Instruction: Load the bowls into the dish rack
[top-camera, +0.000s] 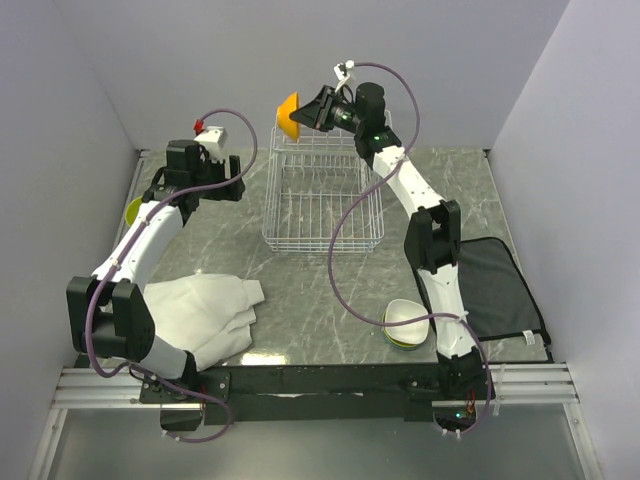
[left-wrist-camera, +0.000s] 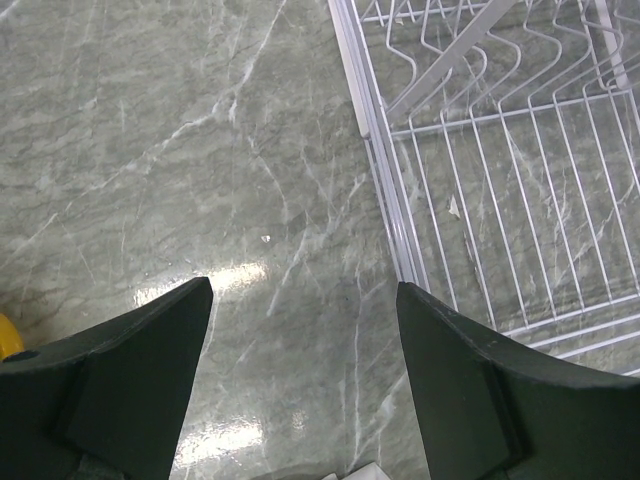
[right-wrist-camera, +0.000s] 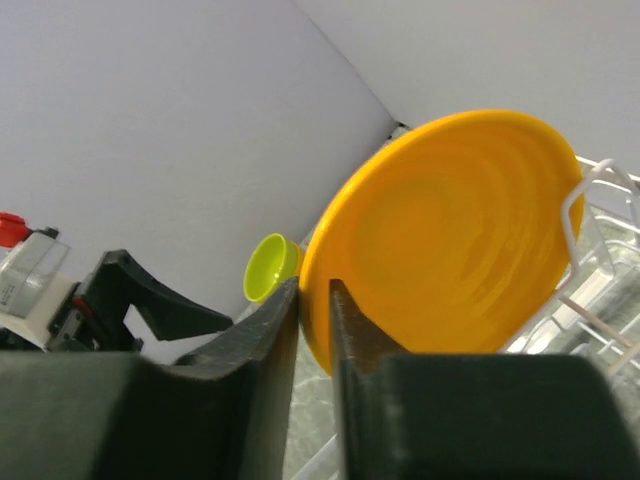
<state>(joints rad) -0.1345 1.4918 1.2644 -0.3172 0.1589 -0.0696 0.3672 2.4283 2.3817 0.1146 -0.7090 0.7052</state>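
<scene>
Placement step in hand. Up at the far left corner of the white wire dish rack (top-camera: 268, 200), over the raised tier, with a round orange plastic bowl (top-camera: 289, 116) turned on its edge. Pinched by the rim in the right gripper (top-camera: 316, 110): fingers only a narrow slit apart, the rim sitting in that slit. Far side of the bowl up against an upright white wire prong (right-wrist-camera: 572, 215). Seated between the prongs or merely leaning on one? Hard to tell from these views.

Next move, by the look of it: ease the rim down between the prongs, let go only once the wire carries the weight, then back straight out without dragging the bowl along. Main worry: a bowl on edge rolling or tipping off the corner on release.

Over on the other side, the left gripper (left-wrist-camera: 303, 290) spread wide, nothing in it, poised over the grey marble-patterned table (left-wrist-camera: 150, 130) just beside the rack's left wall. Close by on the table, a small lime-green plastic bowl (top-camera: 133, 211), a likely next pick. Down near the right arm's base, a short stack of bowls (top-camera: 405, 322), pale white on top of lime, also waiting. Early in the job, judging by that.
</scene>
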